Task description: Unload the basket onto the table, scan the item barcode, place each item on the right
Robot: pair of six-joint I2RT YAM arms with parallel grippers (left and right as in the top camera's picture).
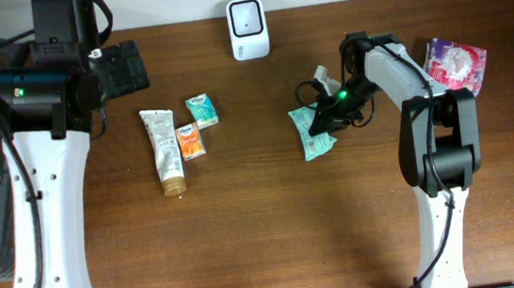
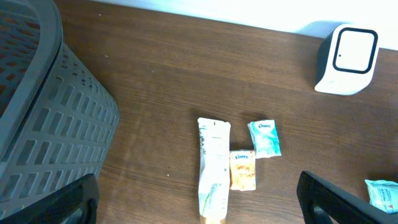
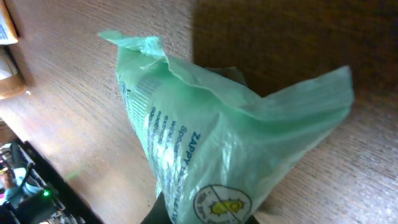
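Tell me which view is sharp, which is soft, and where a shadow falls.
Overhead view: even light, the scanner sharp. Left wrist view: the near basket looks soft. Right wrist view: the green packet fills the frame, its print readable; a dark shadow lies on the table beyond it.

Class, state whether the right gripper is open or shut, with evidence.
Shut: the right gripper pinches the green packet, bunched at its fingertips.

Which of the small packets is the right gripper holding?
The pale green packet, pinched in the right gripper; the teal Kleenex pack and orange pack lie untouched beside the white tube.
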